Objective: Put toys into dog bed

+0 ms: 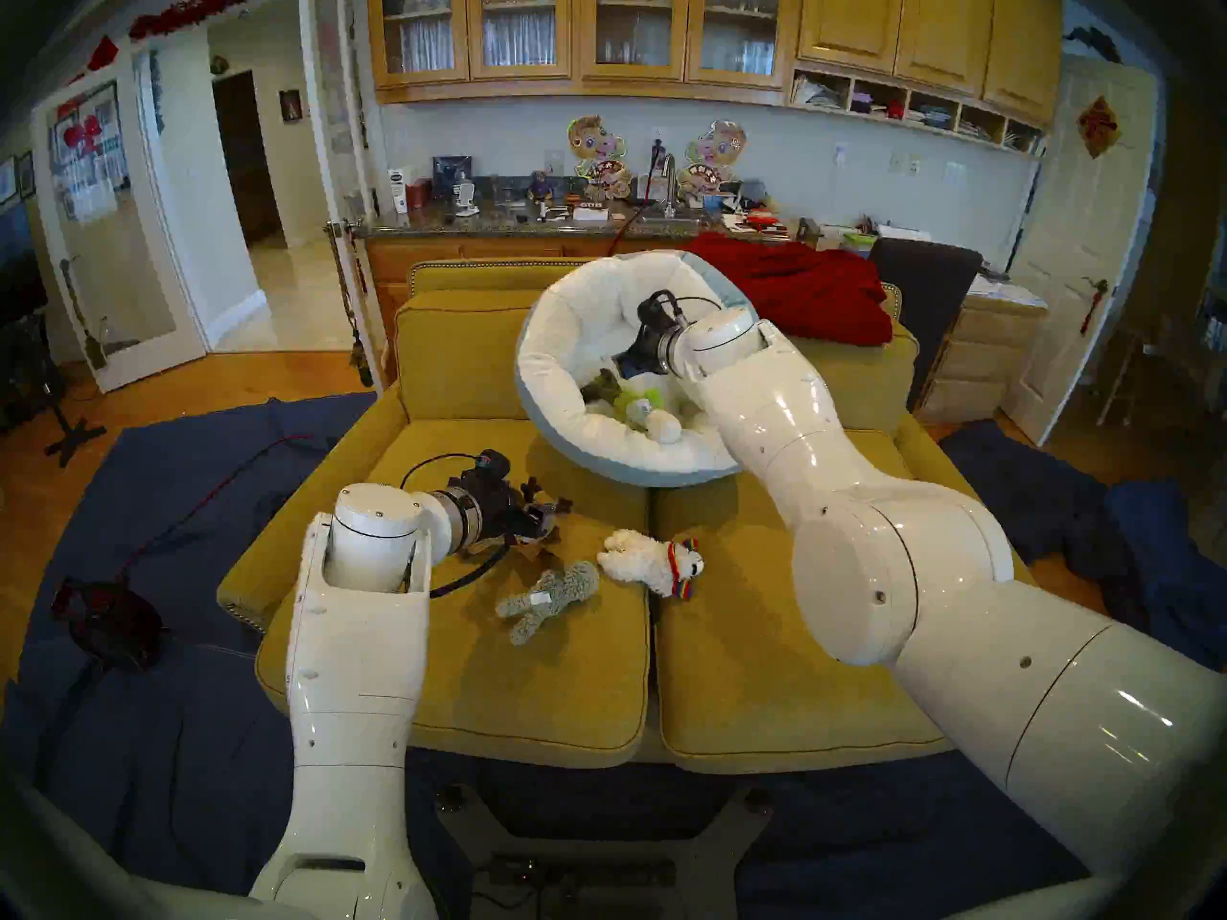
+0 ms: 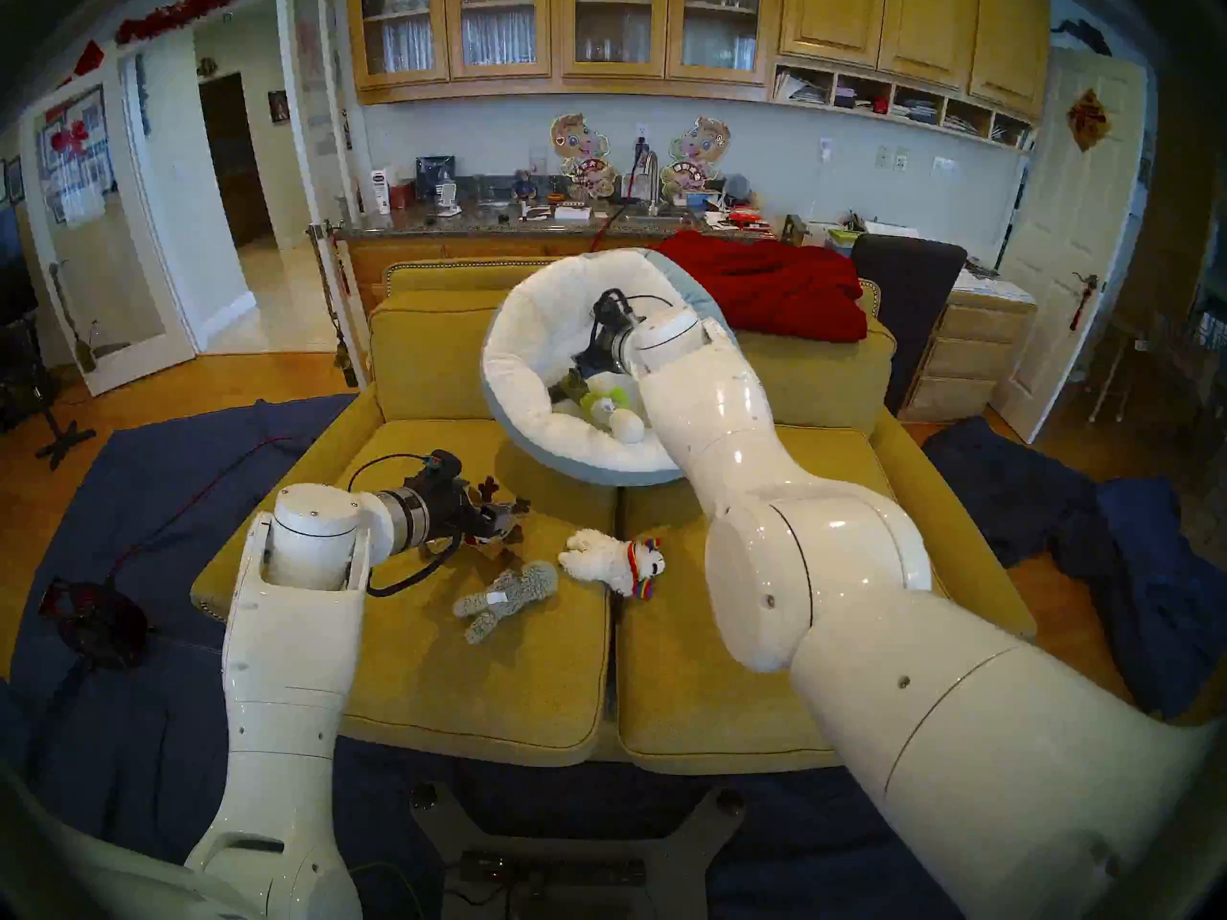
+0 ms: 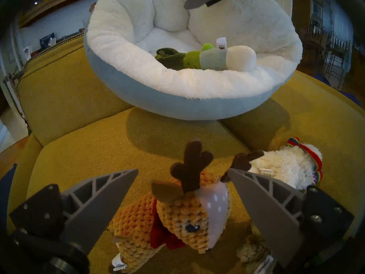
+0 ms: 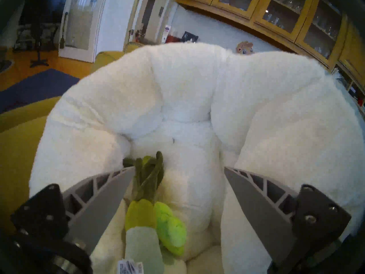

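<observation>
A mustard-yellow sofa fills the middle of the room, with dark blue cloth spread on the wood floor around it and a cluttered counter under yellow glass-front cabinets beyond.

At the left, the left gripper is held low over the left seat cushion with its fingers spread wide on either side of the orange reindeer, which lies on the cushion in a red scarf; no grip is seen. Just to the right, nearer the front edge, the grey fuzzy animal lies flat, and the white llama with its rainbow collar lies beside it at the cushion seam.

Farther back, the dog bed, white plush inside and light blue outside, is propped tilted against the sofa back, with a red blanket to its right. Inside it the green-and-white leek and the lime-green cactus lie touching. The right gripper is held above them, fingers wide apart and empty.

Only the left wrist view shows the reindeer's face; in the head views it is mostly hidden by the gripper.
</observation>
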Action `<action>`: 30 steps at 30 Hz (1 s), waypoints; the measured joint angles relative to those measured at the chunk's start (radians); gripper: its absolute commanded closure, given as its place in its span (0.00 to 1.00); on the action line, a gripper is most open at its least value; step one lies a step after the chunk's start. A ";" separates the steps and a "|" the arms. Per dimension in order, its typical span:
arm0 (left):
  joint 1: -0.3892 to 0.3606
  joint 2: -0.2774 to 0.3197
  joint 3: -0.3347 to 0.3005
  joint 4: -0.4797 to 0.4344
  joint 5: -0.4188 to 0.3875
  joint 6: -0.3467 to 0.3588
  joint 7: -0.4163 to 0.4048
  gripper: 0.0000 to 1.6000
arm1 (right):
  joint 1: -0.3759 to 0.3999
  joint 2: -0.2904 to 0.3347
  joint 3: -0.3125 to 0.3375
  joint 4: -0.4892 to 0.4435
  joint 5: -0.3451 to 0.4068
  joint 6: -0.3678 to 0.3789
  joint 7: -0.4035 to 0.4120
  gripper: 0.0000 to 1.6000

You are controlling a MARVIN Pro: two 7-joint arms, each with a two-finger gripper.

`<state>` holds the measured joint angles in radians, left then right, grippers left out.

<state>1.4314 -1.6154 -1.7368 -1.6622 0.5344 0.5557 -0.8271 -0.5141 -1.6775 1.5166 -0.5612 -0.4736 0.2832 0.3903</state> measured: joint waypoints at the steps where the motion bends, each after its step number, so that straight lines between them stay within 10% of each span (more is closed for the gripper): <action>1: 0.000 0.000 0.000 0.000 0.000 0.000 0.000 0.00 | 0.000 0.005 0.005 -0.008 0.005 -0.001 0.012 0.05; 30: 0.006 0.000 0.000 0.014 0.001 0.000 0.001 0.00 | -0.126 0.163 0.103 -0.258 0.082 0.005 0.368 0.00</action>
<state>1.4376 -1.6151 -1.7364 -1.6486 0.5352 0.5557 -0.8258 -0.6404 -1.5140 1.6199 -0.8189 -0.3913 0.2880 0.7579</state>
